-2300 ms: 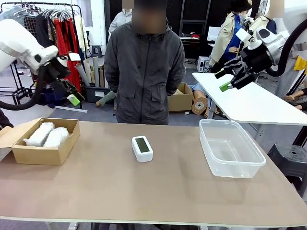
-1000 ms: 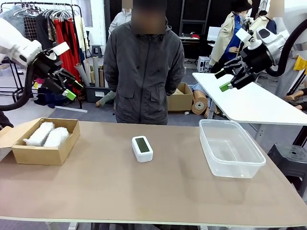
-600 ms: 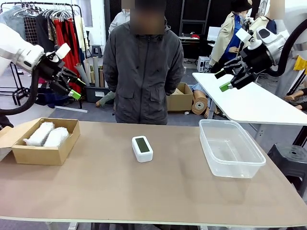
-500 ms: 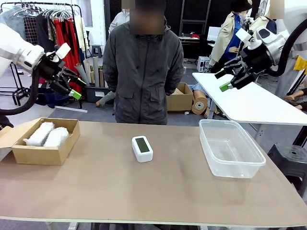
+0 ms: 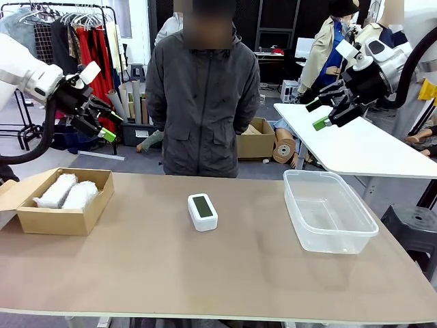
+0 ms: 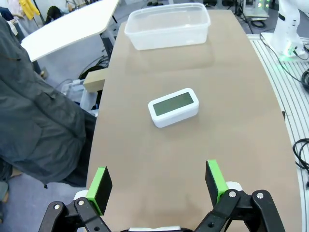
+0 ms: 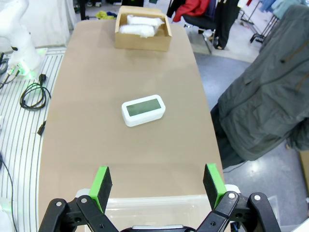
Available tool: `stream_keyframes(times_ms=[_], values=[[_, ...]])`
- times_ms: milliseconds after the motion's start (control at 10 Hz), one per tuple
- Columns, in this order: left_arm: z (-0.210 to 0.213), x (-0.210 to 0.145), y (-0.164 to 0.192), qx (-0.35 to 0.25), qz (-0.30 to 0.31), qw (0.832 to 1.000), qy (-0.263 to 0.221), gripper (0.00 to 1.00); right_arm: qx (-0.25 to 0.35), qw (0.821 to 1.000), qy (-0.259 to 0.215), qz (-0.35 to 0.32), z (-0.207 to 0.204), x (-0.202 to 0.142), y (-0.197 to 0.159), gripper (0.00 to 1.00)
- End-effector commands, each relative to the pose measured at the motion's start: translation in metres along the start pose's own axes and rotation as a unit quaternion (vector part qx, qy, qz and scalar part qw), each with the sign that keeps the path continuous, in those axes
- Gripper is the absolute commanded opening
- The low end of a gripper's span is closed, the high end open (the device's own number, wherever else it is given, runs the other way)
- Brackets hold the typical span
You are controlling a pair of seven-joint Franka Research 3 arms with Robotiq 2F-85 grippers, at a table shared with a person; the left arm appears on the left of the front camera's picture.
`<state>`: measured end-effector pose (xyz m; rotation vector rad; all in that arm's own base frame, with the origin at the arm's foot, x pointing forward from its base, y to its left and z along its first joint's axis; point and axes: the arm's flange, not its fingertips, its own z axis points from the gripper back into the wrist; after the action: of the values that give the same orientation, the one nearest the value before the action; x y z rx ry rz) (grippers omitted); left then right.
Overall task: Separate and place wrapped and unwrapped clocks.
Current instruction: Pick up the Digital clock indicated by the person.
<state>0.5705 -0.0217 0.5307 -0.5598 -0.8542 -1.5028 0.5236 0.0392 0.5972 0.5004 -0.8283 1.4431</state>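
Left pincer (image 5: 109, 126) hangs in the air above the far left corner of the worktop (image 5: 205, 273), its fingers spread wide with nothing between them. From its own wrist camera, the green pads (image 6: 101, 184) stand well apart over bare brown surface. The right pincer (image 5: 315, 115) is raised high on the right side, above the worktop. It too is spread wide and empty.

The bare clock (image 5: 203, 211) lies flat near the middle of the worktop, screen up, apart from everything else. Neither pincer touches it.

At the left end sits an open cardboard box (image 5: 61, 222) with a flap folded outward. Inside it the outer wrapped clock (image 5: 54, 190) and the inner wrapped clock (image 5: 80, 195) lie side by side, touching, both in white bubble wrap. The outer one is nearer the worktop's left end.

A clear plastic tub (image 5: 329, 240) stands on the right half of the worktop, with nothing visible inside it. The bare clock lies between the box and the tub, well apart from both.

A person (image 5: 205, 102) in a dark grey jacket stands at the far side, just behind the worktop's edge, arms back and hands out of sight.
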Motion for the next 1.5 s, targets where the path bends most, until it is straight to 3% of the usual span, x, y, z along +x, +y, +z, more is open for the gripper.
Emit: stream_keyframes(times_ms=[0,1400], values=[[0.0017,0.0005,-0.0001,0.003,0.003,1.0,0.004,1.0,-0.001,1.0,0.004,0.003,0.0013,0.0006,0.0002,1.0],[0.0017,0.0005,-0.0001,0.003,0.003,1.0,0.004,1.0,-0.001,1.0,0.004,0.003,0.0013,0.0006,0.0002,1.0]])
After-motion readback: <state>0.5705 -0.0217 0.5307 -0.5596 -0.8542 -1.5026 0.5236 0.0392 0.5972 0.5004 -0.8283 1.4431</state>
